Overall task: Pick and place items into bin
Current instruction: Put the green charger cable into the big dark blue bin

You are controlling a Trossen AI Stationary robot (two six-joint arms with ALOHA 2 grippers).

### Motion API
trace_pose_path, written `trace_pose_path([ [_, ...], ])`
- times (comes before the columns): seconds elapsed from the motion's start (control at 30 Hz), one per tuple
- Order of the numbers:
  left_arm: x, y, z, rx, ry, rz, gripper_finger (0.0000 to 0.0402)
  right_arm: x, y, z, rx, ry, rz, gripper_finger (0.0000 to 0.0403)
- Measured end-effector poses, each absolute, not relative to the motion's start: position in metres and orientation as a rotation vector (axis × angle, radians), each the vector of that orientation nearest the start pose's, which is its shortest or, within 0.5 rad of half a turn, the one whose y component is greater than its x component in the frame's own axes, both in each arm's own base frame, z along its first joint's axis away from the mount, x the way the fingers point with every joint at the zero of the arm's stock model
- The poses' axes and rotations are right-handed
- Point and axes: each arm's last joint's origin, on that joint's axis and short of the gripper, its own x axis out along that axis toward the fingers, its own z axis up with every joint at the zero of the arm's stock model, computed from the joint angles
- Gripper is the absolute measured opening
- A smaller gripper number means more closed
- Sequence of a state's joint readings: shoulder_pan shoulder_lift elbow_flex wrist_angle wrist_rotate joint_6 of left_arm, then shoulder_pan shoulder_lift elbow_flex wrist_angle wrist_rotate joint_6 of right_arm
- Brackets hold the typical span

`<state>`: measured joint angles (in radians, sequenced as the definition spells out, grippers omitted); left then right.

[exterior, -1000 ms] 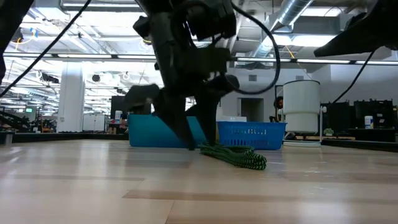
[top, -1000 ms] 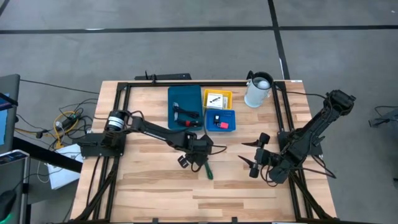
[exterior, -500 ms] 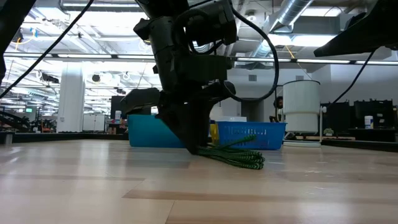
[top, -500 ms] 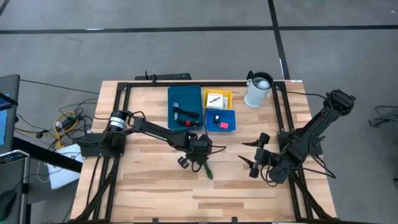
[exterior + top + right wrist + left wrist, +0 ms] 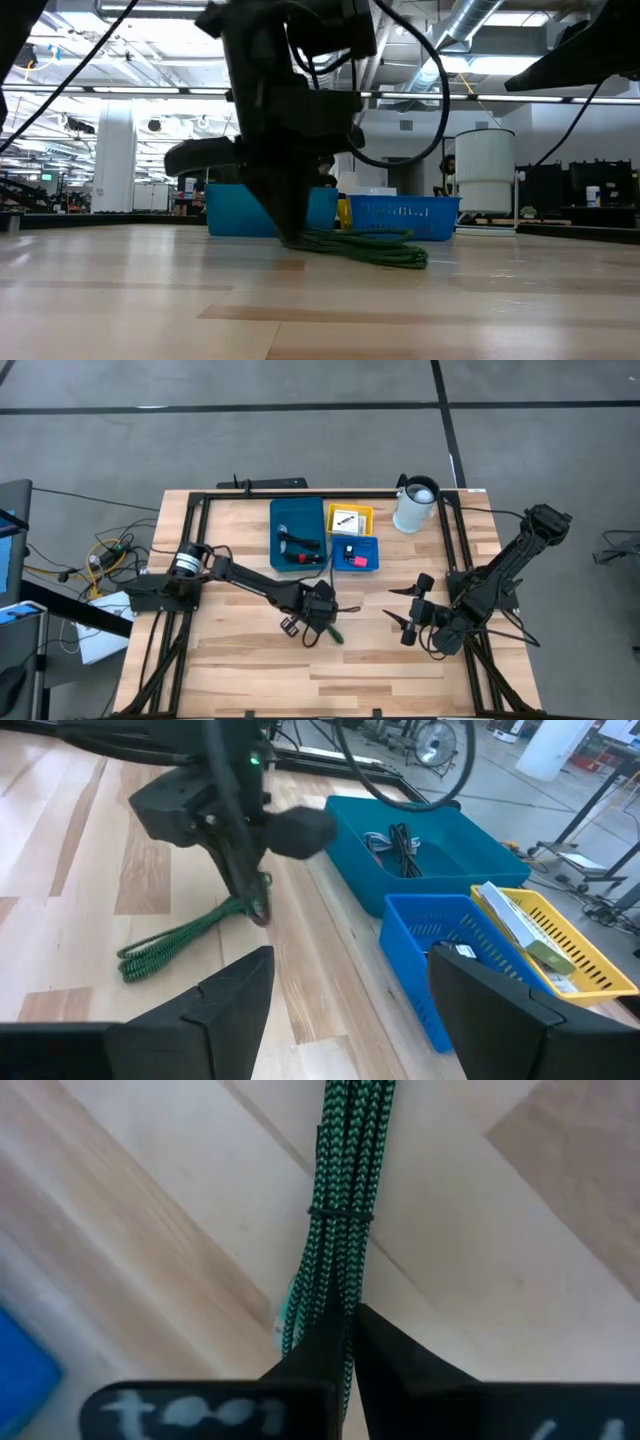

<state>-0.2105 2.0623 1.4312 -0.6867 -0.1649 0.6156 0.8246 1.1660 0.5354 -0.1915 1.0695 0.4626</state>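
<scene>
Two grippers over the table (image 5: 240, 660): left gripper (image 5: 322, 622) clamped on green braided cord (image 5: 340, 1230) mid-table, short of the bin (image 5: 298, 532); right gripper (image 5: 410, 620) spread wide, empty, near the right edge.

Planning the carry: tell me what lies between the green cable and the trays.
Bare wood, in the high view, between the green cable and the trays.

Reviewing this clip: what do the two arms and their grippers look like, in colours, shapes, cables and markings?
Both arms are black and slender. The left arm has a silver ring near its base. Left gripper fingers are dark wedges, with white handwriting on the bar behind. Right gripper fingers are broad black paddles.
</scene>
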Motion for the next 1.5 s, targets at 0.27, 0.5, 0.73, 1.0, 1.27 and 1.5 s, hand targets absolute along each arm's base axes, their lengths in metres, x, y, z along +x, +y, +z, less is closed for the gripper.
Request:
trace_pose_path([
  [0.27, 0.387, -0.093, 0.175, 0.9, 1.407, -0.19, 0.0001, 0.158, 0.133, 0.19, -0.219, 0.409, -0.33, 0.026],
  [0.5, 0.373, -0.073, 0.228, 0.939, 1.485, 0.1, 0.0, 0.158, 0.133, 0.19, -0.219, 0.409, -0.33, 0.026],
  [0.73, 0.346, -0.031, 0.296, 0.877, 1.409, 0.389, 0.0, 0.158, 0.133, 0.19, -0.217, 0.408, -0.331, 0.026],
  [1.0, 0.326, 0.052, 0.323, 0.454, 1.35, 0.719, 0.0, 0.158, 0.133, 0.191, -0.206, 0.401, -0.331, 0.026],
  [1.27, 0.323, 0.113, 0.3, -0.019, 1.319, 0.641, 0.0, 0.159, 0.134, 0.191, -0.203, 0.398, -0.33, 0.026],
  [1.5, 0.329, 0.117, 0.289, -0.043, 1.247, 0.668, 0.0015, 0.159, 0.134, 0.191, -0.204, 0.399, -0.33, 0.026],
])
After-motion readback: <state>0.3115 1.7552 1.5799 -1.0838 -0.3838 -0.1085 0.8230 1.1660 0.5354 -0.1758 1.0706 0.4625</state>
